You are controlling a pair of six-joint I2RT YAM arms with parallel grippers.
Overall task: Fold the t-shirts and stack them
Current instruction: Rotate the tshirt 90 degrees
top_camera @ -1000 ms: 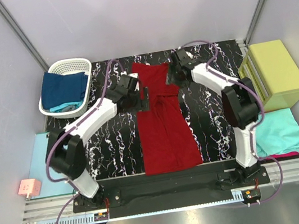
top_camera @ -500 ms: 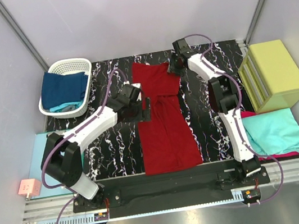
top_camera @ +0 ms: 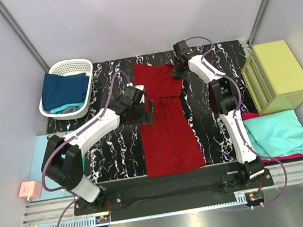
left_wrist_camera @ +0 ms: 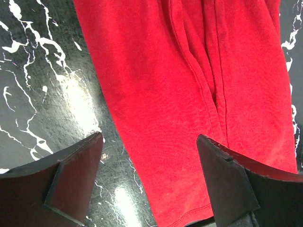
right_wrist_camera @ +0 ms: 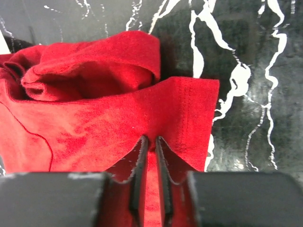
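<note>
A dark red t-shirt (top_camera: 168,128) lies lengthwise down the middle of the black marble table (top_camera: 209,116), folded narrow, with its far end bunched. My right gripper (top_camera: 178,70) is at the shirt's far right corner. In the right wrist view its jaws (right_wrist_camera: 150,140) are pinched on a ridge of the red cloth (right_wrist_camera: 94,118). My left gripper (top_camera: 143,104) hovers open over the shirt's left edge. The left wrist view shows its fingers (left_wrist_camera: 85,156) straddling the red cloth's (left_wrist_camera: 189,71) hem and bare table.
A white basket (top_camera: 77,64) at the far left holds a navy shirt (top_camera: 64,90) over teal cloth. A teal shirt (top_camera: 279,133) lies on a magenta one (top_camera: 288,157) at right, below a yellow-green box (top_camera: 278,73). A pale-blue sheet (top_camera: 41,162) and a pink block (top_camera: 29,190) sit left.
My right arm stretched toward the far edge and its jaws closed onto the shirt's far right corner. My left gripper shifted slightly nearer along the shirt's left edge, staying open.
</note>
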